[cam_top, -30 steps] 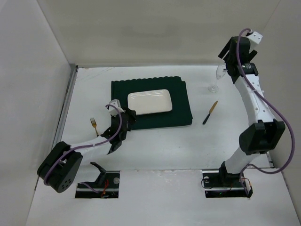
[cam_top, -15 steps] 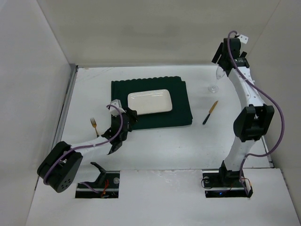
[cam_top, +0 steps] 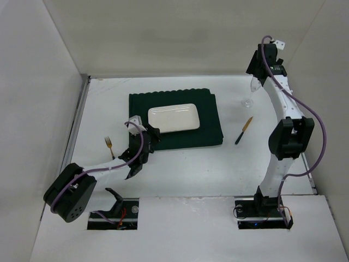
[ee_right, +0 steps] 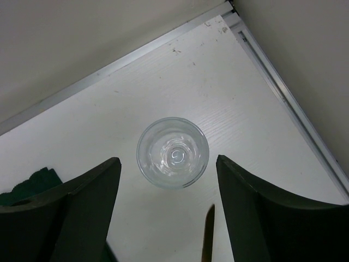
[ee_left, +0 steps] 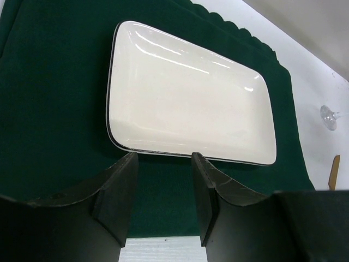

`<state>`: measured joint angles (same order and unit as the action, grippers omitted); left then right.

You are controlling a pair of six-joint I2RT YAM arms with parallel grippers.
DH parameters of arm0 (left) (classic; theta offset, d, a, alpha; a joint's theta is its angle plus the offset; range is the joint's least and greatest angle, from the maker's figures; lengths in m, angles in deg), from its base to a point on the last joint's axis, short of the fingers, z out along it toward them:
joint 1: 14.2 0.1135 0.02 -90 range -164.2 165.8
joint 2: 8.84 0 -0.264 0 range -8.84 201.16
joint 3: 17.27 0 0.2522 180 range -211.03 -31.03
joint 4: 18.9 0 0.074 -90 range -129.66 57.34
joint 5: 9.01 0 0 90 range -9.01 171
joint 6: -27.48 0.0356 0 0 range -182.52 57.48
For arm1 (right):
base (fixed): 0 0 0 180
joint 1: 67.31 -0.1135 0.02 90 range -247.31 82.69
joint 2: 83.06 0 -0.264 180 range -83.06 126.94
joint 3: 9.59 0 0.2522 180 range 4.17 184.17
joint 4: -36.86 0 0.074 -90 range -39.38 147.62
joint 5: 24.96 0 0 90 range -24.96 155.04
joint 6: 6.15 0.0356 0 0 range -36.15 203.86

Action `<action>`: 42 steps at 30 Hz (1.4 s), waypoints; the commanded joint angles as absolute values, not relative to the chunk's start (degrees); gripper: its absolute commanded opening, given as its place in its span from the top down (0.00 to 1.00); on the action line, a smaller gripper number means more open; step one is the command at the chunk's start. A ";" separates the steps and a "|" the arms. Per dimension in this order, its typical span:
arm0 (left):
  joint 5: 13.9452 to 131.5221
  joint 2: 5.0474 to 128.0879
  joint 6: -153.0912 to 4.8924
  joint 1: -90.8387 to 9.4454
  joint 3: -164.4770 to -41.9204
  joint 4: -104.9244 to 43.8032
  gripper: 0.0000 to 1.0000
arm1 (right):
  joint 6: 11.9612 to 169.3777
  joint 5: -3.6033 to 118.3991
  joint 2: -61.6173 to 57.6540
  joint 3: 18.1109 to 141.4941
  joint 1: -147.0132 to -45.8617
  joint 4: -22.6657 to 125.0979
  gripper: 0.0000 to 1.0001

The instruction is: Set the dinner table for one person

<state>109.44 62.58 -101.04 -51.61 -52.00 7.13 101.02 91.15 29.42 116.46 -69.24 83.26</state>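
Note:
The dinner table (cam_top: 180,169) is a large white top. A dark green placemat (cam_top: 142,109) lies on it with a white rectangular plate (cam_top: 173,118) on top. A gold fork (cam_top: 109,145) lies left of the mat, and a knife (cam_top: 244,130) lies to its right. A clear stemmed glass (cam_top: 250,95) stands upright beyond the knife. My left gripper (ee_left: 163,158) hangs open and empty over the mat's near edge, just short of the plate (ee_left: 188,95). My right gripper (ee_right: 168,159) is open, high above the glass (ee_right: 173,152), which is apart from both fingers.
White walls close the table at the back and on both sides. Metal edge strips (ee_right: 283,93) run along the far right corner beside the glass. The knife's tip (ee_right: 208,234) lies just on the near side of the glass. Both arm bases sit at the near edge.
The right arm has drawn itself more upright, its elbow pulling in and its gripper shifting slightly left and up over the glass. The left arm and the tableware have not moved.

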 commanded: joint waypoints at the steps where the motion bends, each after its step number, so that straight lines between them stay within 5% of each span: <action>1: 110.61 63.14 -100.40 -51.86 -51.77 10.49 0.59 | 100.02 91.41 29.87 120.01 -68.06 82.97 0.24; 13: 110.70 63.41 -100.31 -51.68 -51.77 10.67 0.59 | 99.94 89.82 32.69 121.33 -67.79 83.67 0.28; 26: 110.53 63.67 -100.49 -51.42 -51.86 10.67 0.59 | 99.50 89.30 32.87 121.41 -67.88 83.23 0.44; 42: 110.00 63.94 -100.75 -51.33 -51.95 10.67 0.59 | 99.94 90.27 19.43 114.39 -72.70 79.63 0.45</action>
<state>109.49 64.09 -101.02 -51.58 -52.02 7.87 100.06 89.79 25.82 114.27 -69.92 84.05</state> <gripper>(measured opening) 0.411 0.604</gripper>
